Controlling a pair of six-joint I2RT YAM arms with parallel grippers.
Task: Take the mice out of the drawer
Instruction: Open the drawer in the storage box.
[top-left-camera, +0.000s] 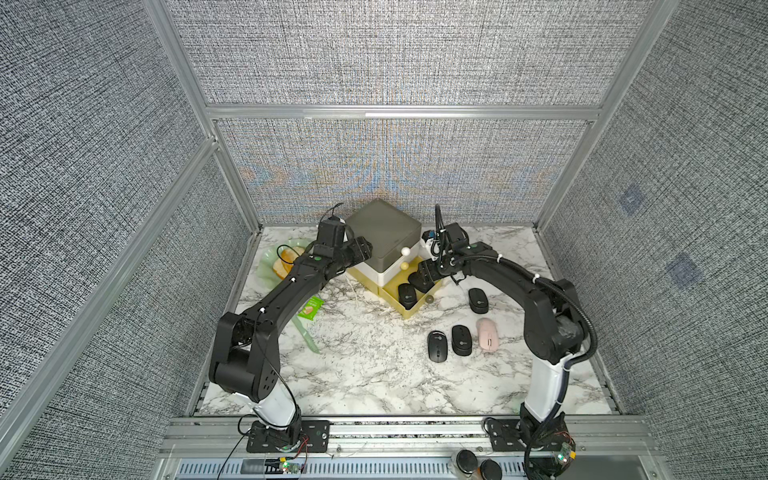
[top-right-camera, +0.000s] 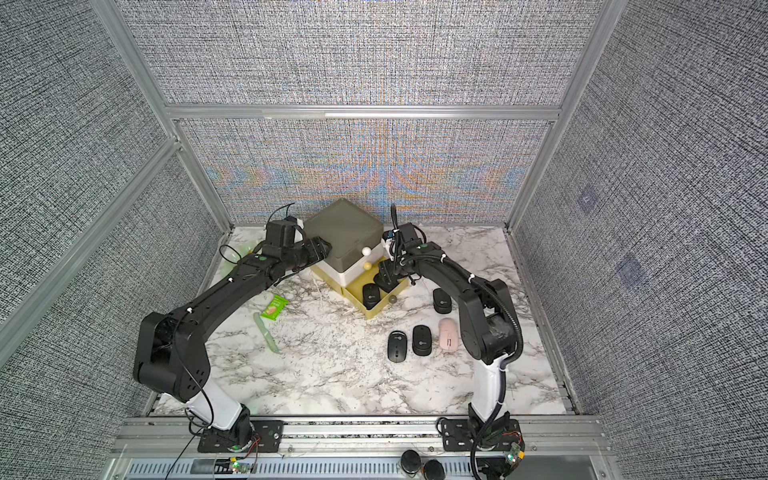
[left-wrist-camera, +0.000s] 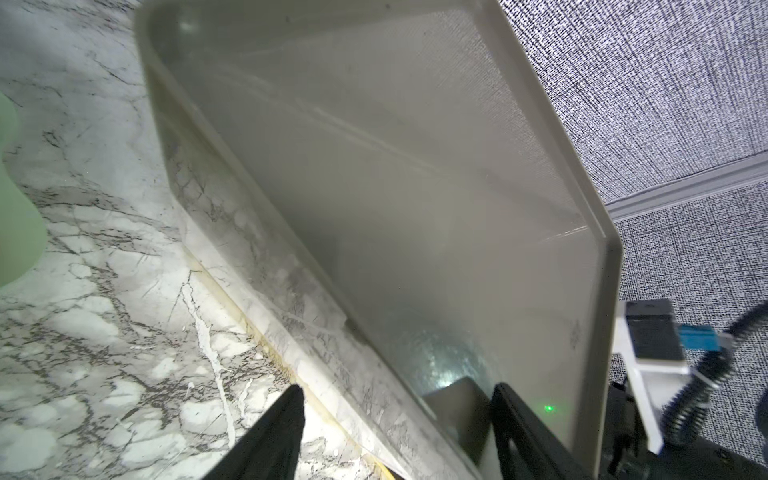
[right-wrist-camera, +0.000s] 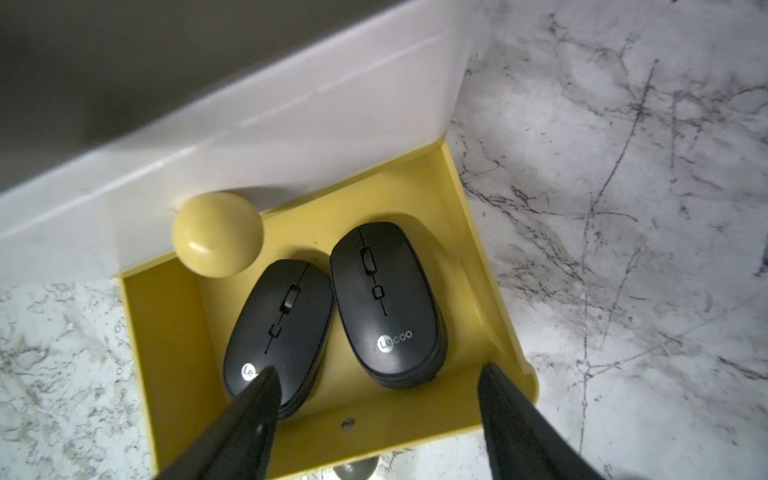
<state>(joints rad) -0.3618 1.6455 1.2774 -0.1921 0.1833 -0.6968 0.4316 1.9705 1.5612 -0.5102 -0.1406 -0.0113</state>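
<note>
The yellow bottom drawer (right-wrist-camera: 166, 353) of the small cabinet stands pulled out. Two glossy black mice lie side by side in it, one (right-wrist-camera: 278, 328) near a fingertip and one (right-wrist-camera: 386, 307) beside it. My right gripper (right-wrist-camera: 378, 374) hangs open just above the drawer's front end, holding nothing. In a top view both drawer mice show, though the right gripper (top-left-camera: 422, 280) partly covers one. On the table lie three black mice (top-left-camera: 478, 300) (top-left-camera: 436, 345) (top-left-camera: 461, 340) and a pink one (top-left-camera: 488, 335). My left gripper (top-left-camera: 363, 249) is open against the cabinet's side (left-wrist-camera: 415, 208).
The cabinet has a grey top (top-left-camera: 382, 226) and a white middle drawer with a yellow knob (right-wrist-camera: 218, 235). At the back left stands a green plate (top-left-camera: 266, 268) with food. A green snack packet (top-left-camera: 311, 308) and a green knife (top-left-camera: 307, 336) lie under the left arm.
</note>
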